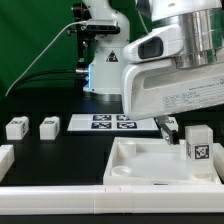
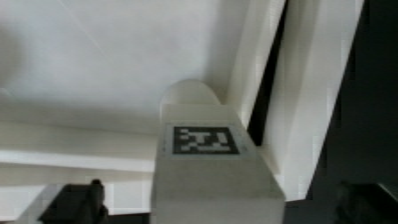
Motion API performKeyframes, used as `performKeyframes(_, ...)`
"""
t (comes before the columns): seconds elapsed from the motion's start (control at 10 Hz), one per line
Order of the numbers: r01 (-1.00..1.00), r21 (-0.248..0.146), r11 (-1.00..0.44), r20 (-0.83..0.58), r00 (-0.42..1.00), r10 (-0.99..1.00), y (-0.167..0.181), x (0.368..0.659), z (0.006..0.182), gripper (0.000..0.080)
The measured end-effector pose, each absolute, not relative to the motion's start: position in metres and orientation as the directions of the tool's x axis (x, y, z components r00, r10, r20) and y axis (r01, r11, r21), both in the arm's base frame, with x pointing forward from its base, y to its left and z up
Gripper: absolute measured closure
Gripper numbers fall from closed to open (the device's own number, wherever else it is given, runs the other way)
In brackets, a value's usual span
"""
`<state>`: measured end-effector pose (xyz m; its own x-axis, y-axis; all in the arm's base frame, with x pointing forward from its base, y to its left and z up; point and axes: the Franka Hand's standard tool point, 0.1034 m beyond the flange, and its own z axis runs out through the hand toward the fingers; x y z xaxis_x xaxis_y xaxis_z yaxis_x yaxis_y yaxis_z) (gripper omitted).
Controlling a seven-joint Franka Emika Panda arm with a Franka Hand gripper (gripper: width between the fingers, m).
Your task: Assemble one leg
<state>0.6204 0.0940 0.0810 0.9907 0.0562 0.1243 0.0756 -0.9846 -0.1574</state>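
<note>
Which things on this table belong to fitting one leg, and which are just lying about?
Belonging to the job:
- upright leg
- white tray-like piece with corner sockets
- pincer, open around that leg

Lying about:
- far spare legs
- near spare leg
- marker board

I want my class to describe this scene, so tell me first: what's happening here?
The arm's gripper is at one leg, which stands upright at a corner of the square tray piece. In the wrist view the leg sits between the fingers with gaps either side, so the gripper looks open. Three more legs wait near the marker board.
</note>
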Motion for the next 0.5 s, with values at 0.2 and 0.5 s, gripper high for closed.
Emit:
performKeyframes(0.2,0.079,-0.157,-0.984,0.124,0.990,0.059,0.0953,0.6199,0.0797,0.0375)
performKeyframes(0.5,0.088,-0.152,-0.985,0.155,0.986,0.064,0.0977,0.6215,0.0788,0.0506)
